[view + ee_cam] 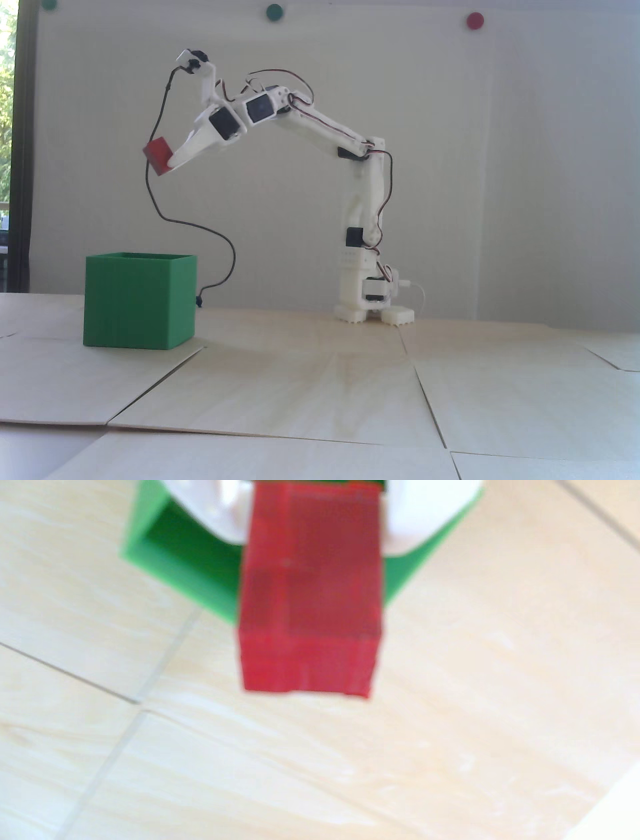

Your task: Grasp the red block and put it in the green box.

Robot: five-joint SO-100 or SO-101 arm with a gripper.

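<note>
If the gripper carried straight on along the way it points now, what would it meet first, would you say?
The gripper, shut on the red block, points down and leftward in the fixed view. That line probably passes above the green box and well beyond its left side; what it would meet there is unclear.

A hobby room: pale wood-plank table [320, 400], bare white wall [500, 150].

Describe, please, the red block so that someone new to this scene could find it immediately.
In the fixed view, start at the white arm on the pale wooden table and follow it up and left to its hand. The red block is the small cube clamped there, in the air above the green box. Unlike the flat red disc on the wall, it is a cube.
</note>
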